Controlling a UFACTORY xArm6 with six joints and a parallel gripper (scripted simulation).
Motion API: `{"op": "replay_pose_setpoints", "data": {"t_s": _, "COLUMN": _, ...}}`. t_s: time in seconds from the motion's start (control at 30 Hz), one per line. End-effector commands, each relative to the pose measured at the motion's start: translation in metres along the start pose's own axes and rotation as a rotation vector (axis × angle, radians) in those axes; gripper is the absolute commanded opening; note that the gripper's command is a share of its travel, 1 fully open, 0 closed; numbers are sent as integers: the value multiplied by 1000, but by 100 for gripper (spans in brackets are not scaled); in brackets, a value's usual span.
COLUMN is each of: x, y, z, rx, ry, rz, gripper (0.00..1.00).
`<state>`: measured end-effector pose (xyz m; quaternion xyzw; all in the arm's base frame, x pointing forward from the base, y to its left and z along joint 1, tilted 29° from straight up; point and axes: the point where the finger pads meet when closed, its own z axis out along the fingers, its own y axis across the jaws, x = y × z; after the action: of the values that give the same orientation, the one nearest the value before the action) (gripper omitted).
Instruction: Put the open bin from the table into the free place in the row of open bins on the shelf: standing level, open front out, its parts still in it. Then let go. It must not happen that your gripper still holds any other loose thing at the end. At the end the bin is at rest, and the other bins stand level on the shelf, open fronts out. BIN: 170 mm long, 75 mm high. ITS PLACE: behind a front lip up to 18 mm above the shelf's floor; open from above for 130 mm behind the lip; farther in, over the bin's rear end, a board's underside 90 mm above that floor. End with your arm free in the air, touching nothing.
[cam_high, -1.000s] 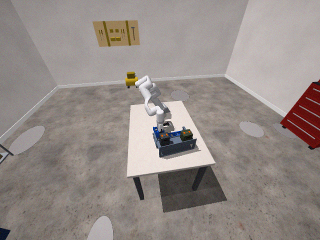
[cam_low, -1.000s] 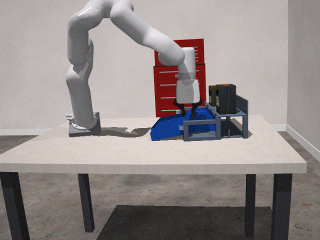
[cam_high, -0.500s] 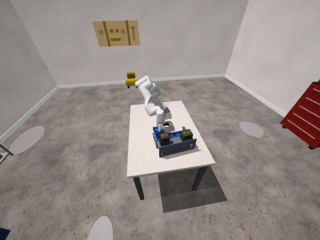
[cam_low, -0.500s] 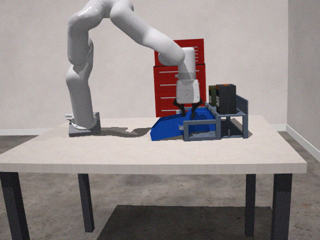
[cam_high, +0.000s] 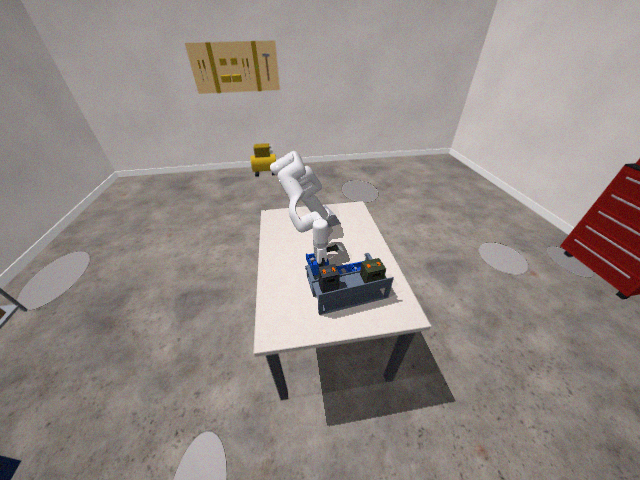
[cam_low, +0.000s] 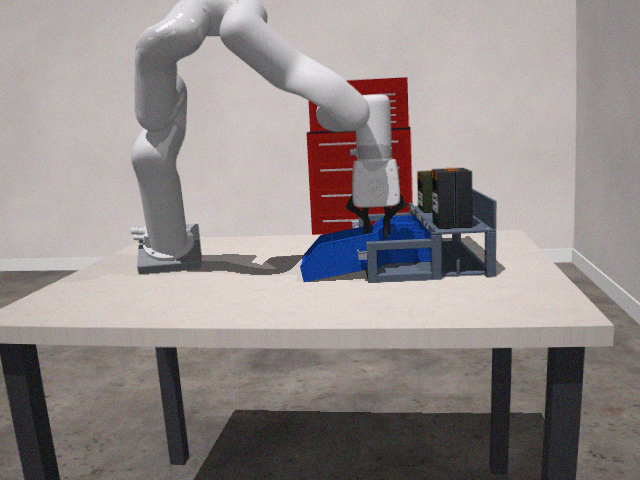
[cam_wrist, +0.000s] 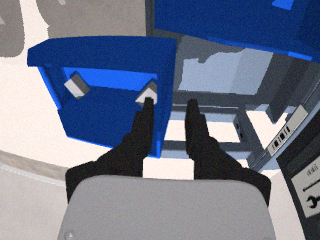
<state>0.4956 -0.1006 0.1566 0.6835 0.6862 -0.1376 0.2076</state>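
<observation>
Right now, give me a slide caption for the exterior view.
Open gripper over a tilted blue bin at the gray shelf, between fingers: the bin's wall.

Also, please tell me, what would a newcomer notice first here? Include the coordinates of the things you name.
Probably the white arm (cam_high: 305, 198) (cam_low: 320, 90), arching over the pale table (cam_high: 289, 320) (cam_low: 310, 310). Next, the bright blue bin (cam_low: 330, 253) (cam_wrist: 105, 112), leaning at the grey shelf's (cam_low: 436, 255) front, and the red cabinet (cam_high: 607, 232) (cam_low: 336, 183) beyond.
</observation>
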Motion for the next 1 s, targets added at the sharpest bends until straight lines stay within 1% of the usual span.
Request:
{"op": "replay_pose_setpoints", "data": {"t_s": 0.0, "x": 0, "y": 1, "z": -2, "rx": -4, "ry": 0, "rz": 1, "gripper": 33}}
{"op": "replay_pose_setpoints", "data": {"t_s": 0.07, "x": 0, "y": 1, "z": -2, "rx": -4, "ry": 0, "rz": 1, "gripper": 33}}
{"op": "replay_pose_setpoints", "data": {"t_s": 0.23, "x": 0, "y": 1, "z": -32, "rx": -4, "ry": 0, "rz": 1, "gripper": 33}}
{"op": "replay_pose_setpoints", "data": {"t_s": 0.63, "x": 0, "y": 1, "z": -32, "rx": -4, "ry": 0, "rz": 1, "gripper": 33}}
{"op": "replay_pose_setpoints", "data": {"t_s": 0.8, "x": 0, "y": 1, "z": -76, "rx": -4, "ry": 0, "rz": 1, "gripper": 33}}
{"op": "replay_pose_setpoints", "data": {"t_s": 0.97, "x": 0, "y": 1, "z": -76, "rx": -4, "ry": 0, "rz": 1, "gripper": 33}}
